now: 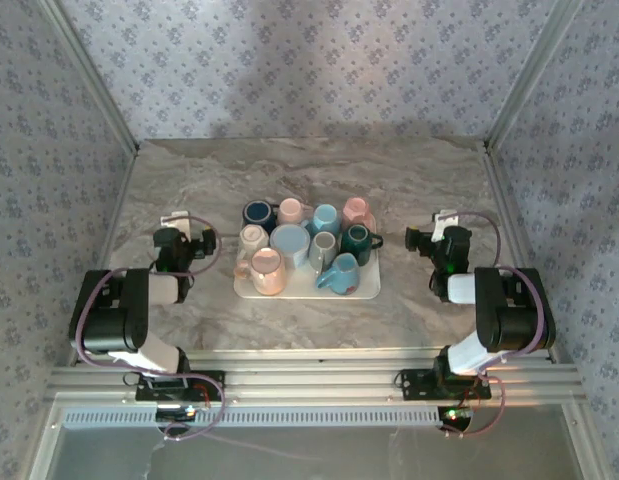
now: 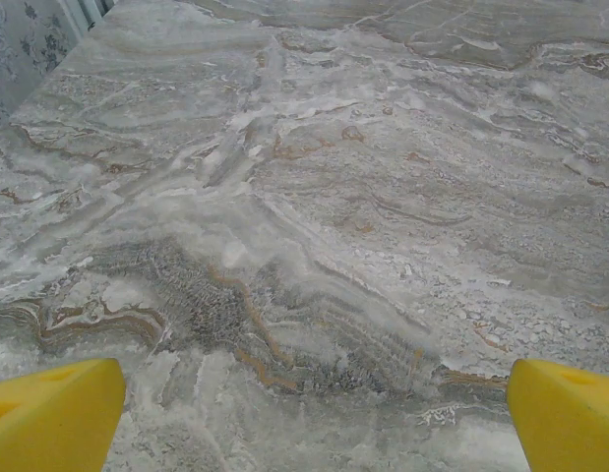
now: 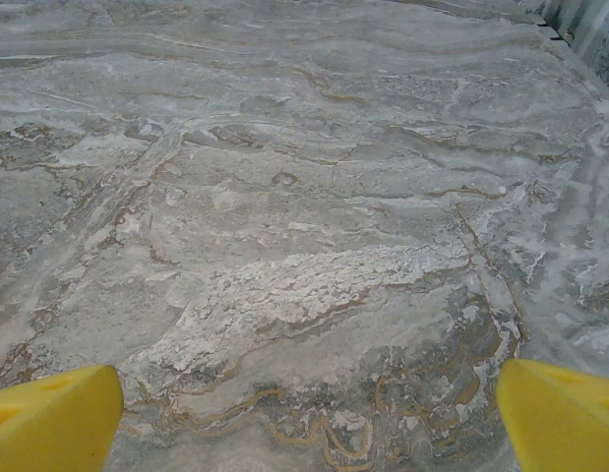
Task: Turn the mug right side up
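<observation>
Several mugs stand close together on a white tray [image 1: 364, 290] in the middle of the marble table: dark blue [image 1: 257, 212], pink [image 1: 266, 268], light blue [image 1: 289, 240], grey [image 1: 323, 248], teal [image 1: 355, 240] and others. From above I cannot tell for sure which one is upside down. My left gripper [image 1: 179, 222] rests low over the table, left of the tray and apart from it. My right gripper [image 1: 444, 222] rests to the tray's right. In the left wrist view the left gripper [image 2: 314, 418] is open over bare marble. The right gripper [image 3: 309, 418] is open too, holding nothing.
The table [image 1: 409, 180] is walled by patterned panels at the back and both sides, with metal corner posts [image 1: 519, 90]. Bare marble lies behind the tray and between the tray and each gripper. A metal rail [image 1: 309, 385] runs along the near edge.
</observation>
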